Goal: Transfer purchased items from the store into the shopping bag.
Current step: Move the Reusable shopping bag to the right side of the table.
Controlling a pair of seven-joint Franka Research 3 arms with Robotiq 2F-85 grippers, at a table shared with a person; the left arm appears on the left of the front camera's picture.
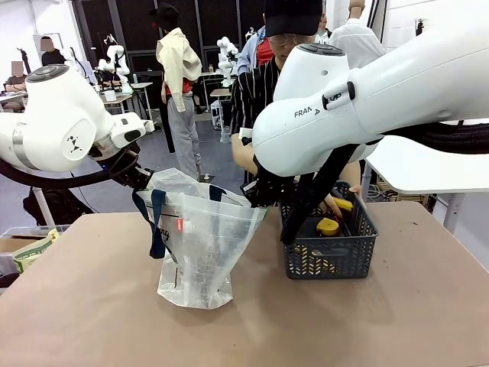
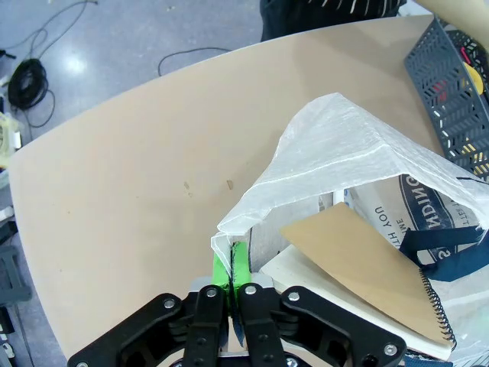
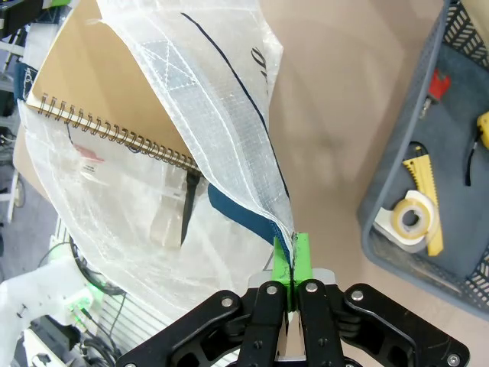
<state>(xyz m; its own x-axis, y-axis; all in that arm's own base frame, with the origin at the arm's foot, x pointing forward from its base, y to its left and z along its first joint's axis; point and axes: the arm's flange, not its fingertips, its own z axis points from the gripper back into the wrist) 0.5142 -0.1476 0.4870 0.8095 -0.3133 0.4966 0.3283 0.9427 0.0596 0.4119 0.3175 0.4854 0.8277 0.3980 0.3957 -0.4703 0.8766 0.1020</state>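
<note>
Front view: bag (image 1: pixel 200 252) upright on the worktop (image 1: pixel 84 313), a little left of its middle and nearer the far edge than the near one. Translucent whitish plastic, navy strap handles, small red label on the side. Mouth pulled wide from both sides. Left end effector (image 1: pixel 144 182) pinched on the rim on the side toward the worktop's left edge. Right end effector (image 1: pixel 256 197) pinched on the opposite rim, on the side toward the basket (image 1: pixel 328 260).

Left wrist view: left end effector (image 2: pixel 231 264) fully closed, green pads clamped on a fold of the bag (image 2: pixel 328 145) rim. Notebook (image 2: pixel 359 267) inside the bag, tan cover, spiral binding along one edge, lying tilted against the wall with the navy lettering. Pale page edges below the cover.

Right wrist view: right end effector (image 3: pixel 290 260) fully closed too, pads gripping the bag (image 3: pixel 199 99) rim just by a navy strap. Notebook (image 3: pixel 92 99) partly behind the plastic, spiral side toward the camera.

Basket dark grey mesh, just beside the bag toward the worktop's right edge, close to the far edge; touching or not, cannot tell. In it, a tape (image 3: pixel 409 218) roll resting against a yellow cutter (image 3: pixel 422 172). Person's hand (image 1: pixel 336 205) down in the basket from the far edge, next to a yellow item.
</note>
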